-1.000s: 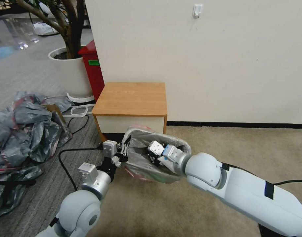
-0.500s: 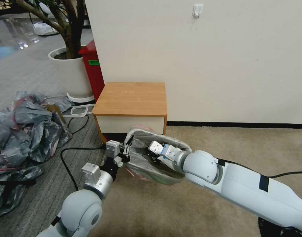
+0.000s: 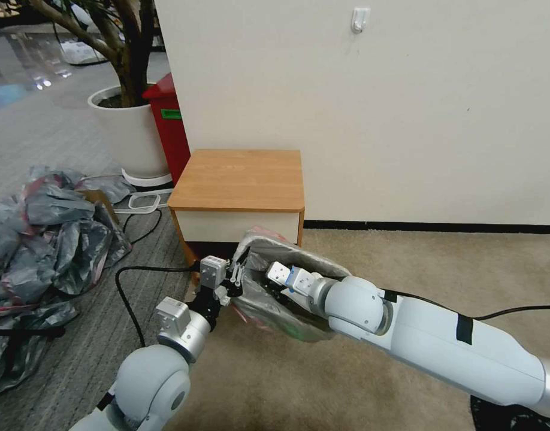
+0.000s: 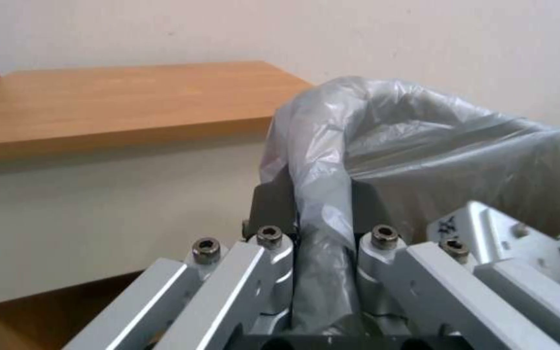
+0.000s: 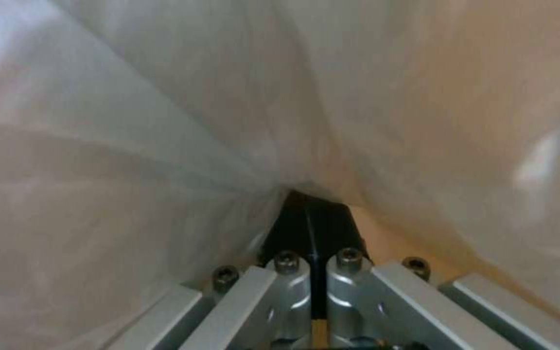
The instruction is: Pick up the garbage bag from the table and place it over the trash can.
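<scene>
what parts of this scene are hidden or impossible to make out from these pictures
- The small cream-beige plastic trash can: head view, wrapped by the thin translucent grey garbage bag, so its body is hidden.
- Right gripper: head view, its tips are down inside the bag; right wrist view shows the jaws together, but whether plastic is pinched is unclear.
- The bag's rim under the left gripper: the fingers clamping it cover that stretch.
- The orange-brown wooden nightstand table: lower shelf hidden behind bag and arms.

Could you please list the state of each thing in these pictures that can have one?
Garbage bag: opened out, draped over the bin, off the table.
Trash can: covered by the bag, so I cannot tell its outline.
Table: top bare, drawer closed.
Left gripper: closed on a fold of the bag's edge.
Right gripper: shut, pushed down inside the bag.
Heap of grey bags: crumpled on the floor.
</scene>
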Available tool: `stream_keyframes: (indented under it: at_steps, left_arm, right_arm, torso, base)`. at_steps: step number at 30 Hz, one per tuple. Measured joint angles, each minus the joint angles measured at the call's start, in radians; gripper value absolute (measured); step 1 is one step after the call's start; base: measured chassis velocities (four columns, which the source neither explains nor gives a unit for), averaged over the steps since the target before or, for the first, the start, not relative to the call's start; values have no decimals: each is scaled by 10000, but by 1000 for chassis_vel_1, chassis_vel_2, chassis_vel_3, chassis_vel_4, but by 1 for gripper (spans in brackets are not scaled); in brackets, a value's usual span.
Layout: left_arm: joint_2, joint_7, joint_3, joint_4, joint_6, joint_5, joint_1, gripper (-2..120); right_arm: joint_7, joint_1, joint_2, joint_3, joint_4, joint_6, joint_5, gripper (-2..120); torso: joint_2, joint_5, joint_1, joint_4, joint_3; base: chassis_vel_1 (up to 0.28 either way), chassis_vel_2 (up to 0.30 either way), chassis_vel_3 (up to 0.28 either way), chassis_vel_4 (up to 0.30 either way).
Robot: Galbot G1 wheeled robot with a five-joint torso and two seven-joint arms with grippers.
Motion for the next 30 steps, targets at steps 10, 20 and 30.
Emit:
stream_keyframes:
  at_steps: [10,20,30]
  left_arm:
    - [-37,30,64,5,3,70,-129,9]
    - [-9,282,117,19,-48,387,-196,9]
    - [-31,385,250,18,-172,585,-232,9]
  right_arm:
    - [3,99,49,-191,-327,-6,6,0]
    - [8,187,178,-319,-635,-8,49,0]
    - [527,351,405,-538,-1071,-11,942,0]
  torso:
    - [0,0,0,0,0]
    - [0,0,0,0,0]
    - [0,1,0,0,0]
  base:
    - [0,0,0,0]
    - [0,0,0,0]
    - [0,0,0,0]
